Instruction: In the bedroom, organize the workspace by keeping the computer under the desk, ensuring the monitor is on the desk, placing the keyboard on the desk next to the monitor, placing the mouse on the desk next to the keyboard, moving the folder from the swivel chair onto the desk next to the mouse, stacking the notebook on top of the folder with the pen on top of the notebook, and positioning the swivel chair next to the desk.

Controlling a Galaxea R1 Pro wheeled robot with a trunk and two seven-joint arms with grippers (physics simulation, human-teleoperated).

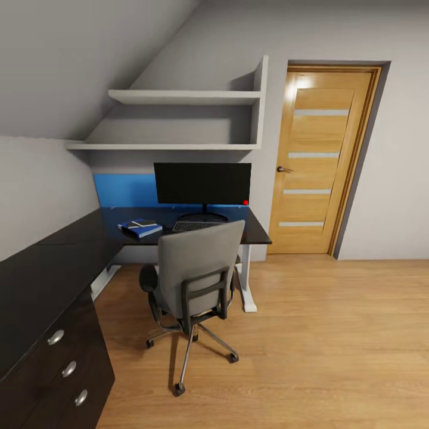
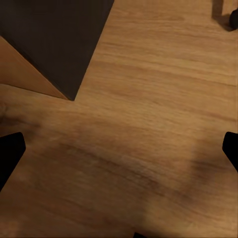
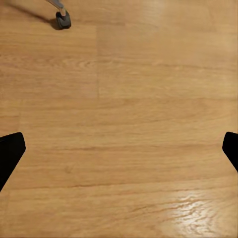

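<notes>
At the far left of the head view one black drawer unit (image 1: 47, 333) is seen, with three round silver knobs (image 1: 69, 369) down its front. Beyond it stands one worktop (image 1: 256, 234), a flat black top on white legs with a blue panel (image 1: 125, 190) along its back edge. On its left part one bright-blue folder (image 1: 143, 231) lies flat, with one dark notebook (image 1: 140, 224) on it and one thin pale pen (image 1: 136, 224) on top. One keyboard (image 1: 189, 226) is partly hidden by the chair back, in front of one wide black monitor (image 1: 202, 183). One swivel chair (image 1: 196, 277), grey upholstered on a chrome star base, is drawn up to the worktop. Two white wall shelves (image 1: 179, 97) hang above, and one wooden door (image 1: 316, 161) with four pale strips stands at the right.

The left pincer (image 2: 119, 153) is seen spread apart over the wood floor (image 2: 148, 124); the right pincer (image 3: 119, 153) is likewise spread apart, holding nothing.
</notes>
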